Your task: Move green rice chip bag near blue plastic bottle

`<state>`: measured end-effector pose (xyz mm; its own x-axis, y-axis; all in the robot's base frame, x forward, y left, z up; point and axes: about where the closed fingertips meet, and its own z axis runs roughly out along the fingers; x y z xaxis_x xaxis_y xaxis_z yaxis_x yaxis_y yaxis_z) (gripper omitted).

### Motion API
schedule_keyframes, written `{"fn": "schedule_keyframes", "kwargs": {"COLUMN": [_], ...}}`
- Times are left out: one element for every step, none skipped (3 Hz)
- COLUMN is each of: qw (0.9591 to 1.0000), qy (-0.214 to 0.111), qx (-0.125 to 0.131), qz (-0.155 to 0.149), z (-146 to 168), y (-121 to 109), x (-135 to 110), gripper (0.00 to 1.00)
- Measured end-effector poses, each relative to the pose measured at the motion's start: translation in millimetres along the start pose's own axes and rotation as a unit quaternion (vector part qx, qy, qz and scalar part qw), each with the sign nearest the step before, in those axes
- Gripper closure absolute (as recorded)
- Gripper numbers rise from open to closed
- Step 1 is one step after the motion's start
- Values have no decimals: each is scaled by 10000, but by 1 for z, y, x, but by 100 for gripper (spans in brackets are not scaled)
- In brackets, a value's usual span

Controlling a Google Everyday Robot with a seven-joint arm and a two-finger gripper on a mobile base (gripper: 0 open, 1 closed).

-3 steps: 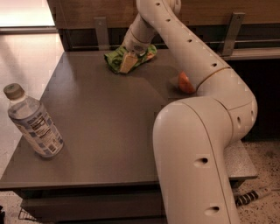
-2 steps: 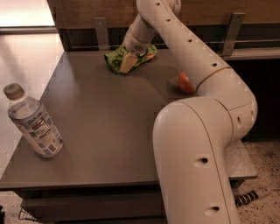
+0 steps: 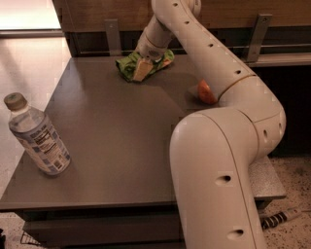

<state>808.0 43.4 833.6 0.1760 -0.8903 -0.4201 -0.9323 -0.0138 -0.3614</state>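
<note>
A large cream-white robot arm [image 3: 218, 160] fills the right half of the view. Its thick near segment rises from the lower right, bends at an elbow, and reaches away to the far edge of a dark grey bench [image 3: 112, 136]. The bench takes up most of the scene. Behind it runs a wooden wall [image 3: 97, 12] with two upright metal brackets, one on the left [image 3: 112, 36] and one on the right [image 3: 256, 36]. A pale shiny floor [image 3: 24, 63] shows on the far left.

On the near left corner of the bench stands the blue plastic bottle [image 3: 38, 138]. It is clear, leans slightly, and has a grey-tan cap [image 3: 15, 101] and a printed label.

The green rice chip bag [image 3: 125, 67] lies crumpled at the far edge of the bench, near the middle, well apart from the bottle.

A red apple [image 3: 206, 91] sits on the far right of the bench, partly hidden behind the arm.

The pincer [image 3: 142, 69] is at the end of the arm, pointing down and resting on the green bag. Whether it is spread apart or clamped on the bag cannot be told from this view.
</note>
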Motion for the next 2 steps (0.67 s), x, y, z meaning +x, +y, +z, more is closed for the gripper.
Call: {"fn": "schedule_keyframes", "kwargs": {"qw": [10000, 10000], "qy": [0, 0], "qx": [0, -1], "qz": [0, 0], "z": [0, 0], "y": [0, 0], "x": [0, 0], "gripper": [100, 100]}}
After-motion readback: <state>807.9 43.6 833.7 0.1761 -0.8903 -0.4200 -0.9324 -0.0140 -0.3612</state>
